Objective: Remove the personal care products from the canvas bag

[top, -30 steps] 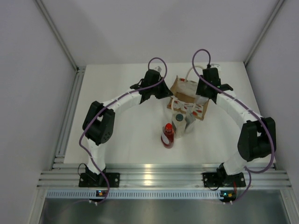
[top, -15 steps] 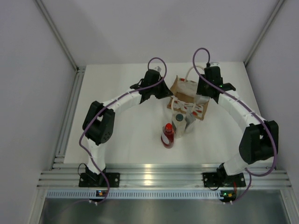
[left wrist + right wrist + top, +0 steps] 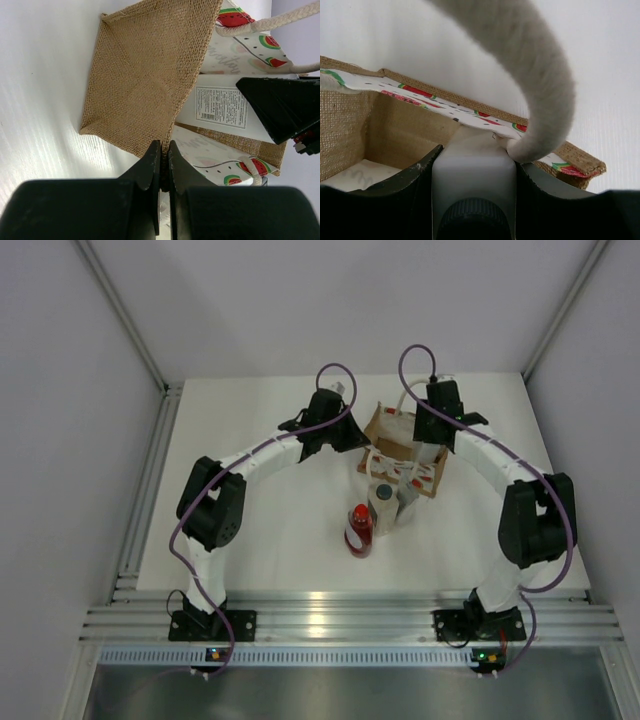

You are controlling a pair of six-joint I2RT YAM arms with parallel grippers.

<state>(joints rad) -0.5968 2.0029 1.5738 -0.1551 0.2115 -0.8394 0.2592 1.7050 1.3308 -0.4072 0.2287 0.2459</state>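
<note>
Pinching the woven side edge of the canvas bag [image 3: 398, 445], the left fingers [image 3: 164, 152] are pressed narrow with only the burlap seam between them, at the bag's left side in the overhead view. The right fingers [image 3: 428, 443] come at the bag's open mouth from the right and clamp a whitish bottle [image 3: 472, 172], one dark finger on each flank, its dark grey cap [image 3: 472, 220] toward the wrist camera. The left wrist view shows this bottle's printed label at the opening, between the watermelon-printed panels. A cream rope handle [image 3: 272, 21] loops off the rim, and a blurred loop crosses just before the right wrist lens. Three more products stand on the white counter [image 3: 260, 530] just in front of the bag: a red bottle [image 3: 360, 530], a second whitish bottle [image 3: 381, 506] with a dark cap, and a slim grey one [image 3: 406, 502]. The last two are close together, beside the bag's printed side.
</note>
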